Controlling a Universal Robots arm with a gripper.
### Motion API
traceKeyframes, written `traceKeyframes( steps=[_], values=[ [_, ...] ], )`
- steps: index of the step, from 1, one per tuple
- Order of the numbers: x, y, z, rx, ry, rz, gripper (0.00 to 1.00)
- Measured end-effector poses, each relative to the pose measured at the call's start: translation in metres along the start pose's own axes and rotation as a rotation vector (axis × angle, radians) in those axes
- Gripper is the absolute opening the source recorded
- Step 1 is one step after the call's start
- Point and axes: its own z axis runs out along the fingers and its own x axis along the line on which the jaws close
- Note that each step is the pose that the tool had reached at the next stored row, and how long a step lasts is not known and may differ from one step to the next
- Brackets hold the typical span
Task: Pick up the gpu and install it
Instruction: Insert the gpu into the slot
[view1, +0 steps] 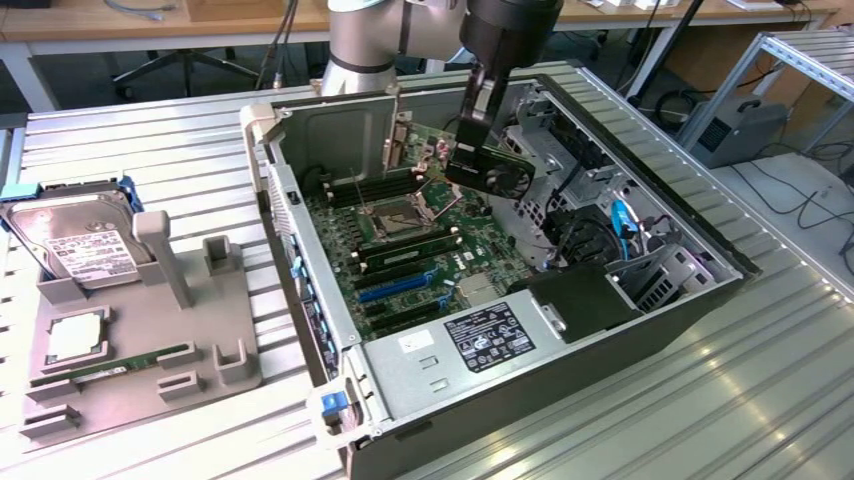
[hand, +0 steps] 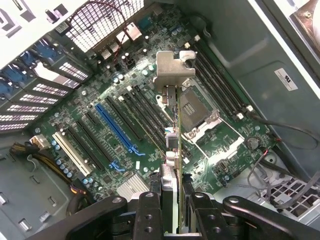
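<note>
**Exterior view, then wrist view: gpu held above the open case**

Exterior view. The gripper (view1: 470, 150) is clenched on the gpu (view1: 491, 172). The card hangs tilted above the motherboard (view1: 400, 250), apart from it, toward the far end of the computer case (view1: 561, 400). The label (view1: 489, 340) on the power supply and the white label on the hard drive (view1: 87, 250), near the table's edge at the exterior view's left, carry print too small to read.

Wrist view. The gpu (hand: 171, 145) runs edge-on between the fingers (hand: 150, 212), silver bracket (hand: 175, 67) leading. It passes just beside the processor socket (hand: 197, 107), well apart from the blue slot (hand: 117, 127). Likely risks: a card not lined up with its slot could jam or bend contacts, and the bracket could catch the case's rear wall.
</note>
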Motion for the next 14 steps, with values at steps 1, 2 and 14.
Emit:
traceKeyframes(
  steps=[1, 2, 14],
  values=[
    [0.0000, 0.0000, 0.0000, -0.0001, 0.0001, -0.003, 0.27],
    [0.0000, 0.0000, 0.0001, -0.0002, 0.0002, -0.008, 0.27],
    [0.0000, 0.0000, 0.0004, -0.0012, 0.0018, -0.049, 0.27]
  ],
)
